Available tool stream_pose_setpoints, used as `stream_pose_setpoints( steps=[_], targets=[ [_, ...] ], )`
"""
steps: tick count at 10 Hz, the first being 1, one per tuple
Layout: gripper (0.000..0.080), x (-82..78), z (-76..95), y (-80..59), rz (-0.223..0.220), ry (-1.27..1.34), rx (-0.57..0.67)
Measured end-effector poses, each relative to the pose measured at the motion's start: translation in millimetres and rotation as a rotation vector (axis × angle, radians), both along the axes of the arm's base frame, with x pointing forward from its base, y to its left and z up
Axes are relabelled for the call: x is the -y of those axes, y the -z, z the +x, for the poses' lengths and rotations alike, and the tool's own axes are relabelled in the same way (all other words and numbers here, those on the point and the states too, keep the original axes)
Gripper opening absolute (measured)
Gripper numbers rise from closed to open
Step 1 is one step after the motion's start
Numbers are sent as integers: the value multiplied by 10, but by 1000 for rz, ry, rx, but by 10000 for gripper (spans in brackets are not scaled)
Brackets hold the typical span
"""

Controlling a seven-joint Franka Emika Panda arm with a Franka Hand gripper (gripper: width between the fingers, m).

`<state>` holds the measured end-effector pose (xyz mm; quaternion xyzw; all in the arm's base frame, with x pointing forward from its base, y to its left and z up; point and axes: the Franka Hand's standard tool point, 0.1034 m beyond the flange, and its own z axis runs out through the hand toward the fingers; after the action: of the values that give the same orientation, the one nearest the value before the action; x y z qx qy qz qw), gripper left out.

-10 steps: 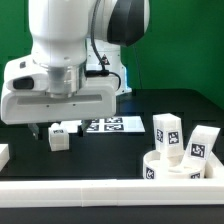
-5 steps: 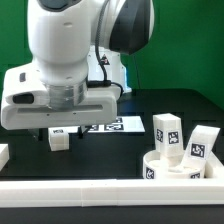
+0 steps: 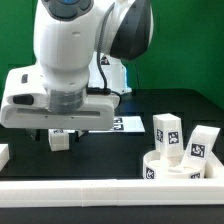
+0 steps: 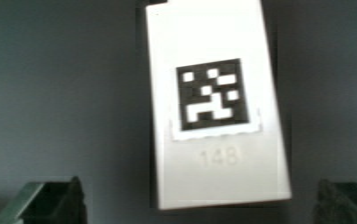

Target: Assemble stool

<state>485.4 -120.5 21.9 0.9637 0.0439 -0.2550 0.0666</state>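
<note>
A small white stool leg [image 3: 60, 139] with a black-and-white tag lies on the black table at the exterior view's left. My gripper [image 3: 58, 129] hangs open right above it, one finger on each side. In the wrist view the leg [image 4: 210, 100] fills the middle, tag number 148 showing, and the dark fingertips [image 4: 50, 200] stand apart on either side of its end, not touching it. The gripper [image 4: 196, 205] holds nothing. The round rimmed seat [image 3: 172, 168] sits at the front right. Two more legs [image 3: 165, 135] [image 3: 203, 143] are set in it, one upright and one leaning.
The marker board [image 3: 122, 124] lies flat behind the gripper. A long white rail [image 3: 110, 190] runs along the front edge. Another white piece [image 3: 3, 155] shows at the far left edge. A green wall is behind the table.
The gripper has come down a little over the lying leg and shifted slightly left. The leg, the seat and the other two legs have not moved.
</note>
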Motion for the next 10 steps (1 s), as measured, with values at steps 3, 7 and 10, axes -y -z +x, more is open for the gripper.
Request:
stream_pose_setpoints(
  steps=[3, 7, 10],
  targets=[
    [649, 116, -100, 40, -12, 37, -215],
    [649, 37, -231, 31, -35, 86, -487],
    [649, -83, -193, 15, 23, 64, -509]
  ],
)
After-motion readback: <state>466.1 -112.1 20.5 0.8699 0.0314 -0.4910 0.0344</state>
